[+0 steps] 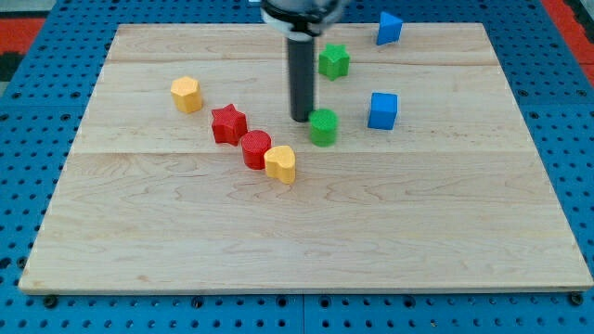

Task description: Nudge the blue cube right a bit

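Observation:
The blue cube (382,110) sits on the wooden board (306,241), right of centre toward the view's top. My tip (302,119) rests on the board well to the cube's left. A green cylinder (323,127) stands right beside my tip, between it and the blue cube. The dark rod rises straight up from the tip to the view's top edge.
A green star (334,61) lies above the cylinder. A second blue block (389,28) sits at the top right. A yellow hexagon (187,95) is at the left. A red star (228,123), red cylinder (256,149) and yellow heart (280,163) form a diagonal row.

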{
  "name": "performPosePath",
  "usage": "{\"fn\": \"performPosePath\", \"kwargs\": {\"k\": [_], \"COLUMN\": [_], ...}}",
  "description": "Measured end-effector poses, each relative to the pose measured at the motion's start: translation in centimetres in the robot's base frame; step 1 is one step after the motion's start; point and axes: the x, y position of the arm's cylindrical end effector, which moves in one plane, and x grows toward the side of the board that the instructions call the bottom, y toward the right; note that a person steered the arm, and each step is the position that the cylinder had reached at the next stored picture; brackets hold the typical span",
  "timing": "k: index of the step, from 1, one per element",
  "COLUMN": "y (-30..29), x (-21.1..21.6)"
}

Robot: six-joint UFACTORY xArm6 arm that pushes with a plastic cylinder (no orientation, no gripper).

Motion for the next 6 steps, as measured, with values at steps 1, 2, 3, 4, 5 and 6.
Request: {"fn": "performPosePath", "kwargs": {"k": [1, 2, 3, 4, 5, 6], "y": [3.7, 3.4, 3.3, 5.2, 7.6, 11.3], "x": [1.3, -0.2, -1.2, -1.2, -0.8, 2.1]}}
